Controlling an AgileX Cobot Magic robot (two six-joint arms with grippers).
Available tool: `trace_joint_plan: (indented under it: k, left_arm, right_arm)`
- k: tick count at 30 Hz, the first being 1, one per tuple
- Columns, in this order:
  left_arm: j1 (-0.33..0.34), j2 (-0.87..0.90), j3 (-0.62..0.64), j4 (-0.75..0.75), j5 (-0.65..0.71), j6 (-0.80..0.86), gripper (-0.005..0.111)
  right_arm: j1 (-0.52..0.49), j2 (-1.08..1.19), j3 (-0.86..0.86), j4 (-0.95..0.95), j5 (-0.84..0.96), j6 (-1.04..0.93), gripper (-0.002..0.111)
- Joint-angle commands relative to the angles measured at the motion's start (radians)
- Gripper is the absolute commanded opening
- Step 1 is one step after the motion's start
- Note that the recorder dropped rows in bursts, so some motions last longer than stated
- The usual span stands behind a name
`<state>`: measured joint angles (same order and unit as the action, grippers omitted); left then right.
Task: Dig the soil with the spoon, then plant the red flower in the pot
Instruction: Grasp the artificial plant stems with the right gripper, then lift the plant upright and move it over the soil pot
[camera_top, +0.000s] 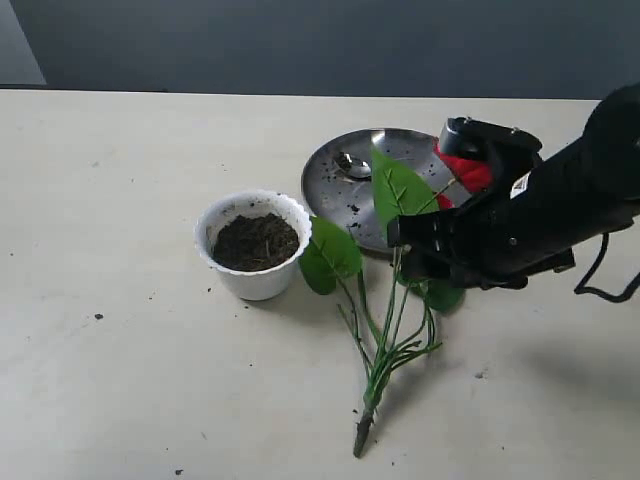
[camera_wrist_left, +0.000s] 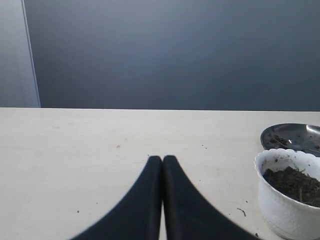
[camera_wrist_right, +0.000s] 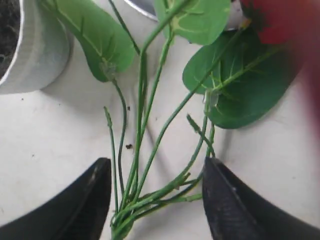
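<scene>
The red flower (camera_top: 398, 190) lies on the table, its red bloom over the steel plate (camera_top: 340, 195) and its bundled green stems pointing toward the front edge. My right gripper (camera_top: 408, 256) hovers low over the stems. In the right wrist view it (camera_wrist_right: 156, 172) is open, with the stems between its black fingers (camera_wrist_right: 87, 200), which are apart from them. The white scalloped pot (camera_top: 252, 280) holds dark soil (camera_top: 255, 240), left of the flower. The spoon (camera_top: 352, 163) rests on the plate. My left gripper (camera_wrist_left: 162, 160) is shut and empty, left of the pot (camera_wrist_left: 282, 210).
The round steel plate (camera_wrist_left: 292, 134) behind the pot carries a few soil crumbs. Stray specks of soil dot the pale table (camera_top: 120, 300). A grey wall runs behind the table's far edge. The right arm's black body covers part of the plate and bloom.
</scene>
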<state>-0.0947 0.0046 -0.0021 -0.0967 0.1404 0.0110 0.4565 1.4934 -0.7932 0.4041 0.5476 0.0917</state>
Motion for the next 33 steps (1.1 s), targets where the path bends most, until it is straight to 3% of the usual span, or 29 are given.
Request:
trace_joint_plan:
  k: [1,6,17,19,23,33]
  left_arm:
    - [-0.007,-0.005,0.002,0.005,-0.013,-0.002,0.001]
    - [-0.007,-0.005,0.002,0.005,-0.013,-0.002,0.001]
    - [-0.007,-0.005,0.002,0.005,-0.013,-0.002,0.001]
    - [-0.007,-0.005,0.002,0.003,-0.013,-0.002,0.001]
    - [-0.007,-0.005,0.002,0.003,-0.013,-0.002,0.001]
    - [-0.007,-0.005,0.002,0.003,-0.013,-0.002,0.001]
  right_arm:
    - [-0.007,0.037,0.011,0.085,-0.132,-0.02,0.053]
    - [0.006,0.092,0.011,0.201,-0.233,-0.117,0.053]
    - [0.054,0.255,0.009,0.213,-0.407,-0.115,0.053]
    - [0.054,0.26,0.009,0.213,-0.421,-0.117,0.044]
    - [0.054,0.244,0.007,0.237,-0.39,-0.117,0.0]
    - [0.054,-0.065,0.007,0.19,-0.381,-0.13,0.0]
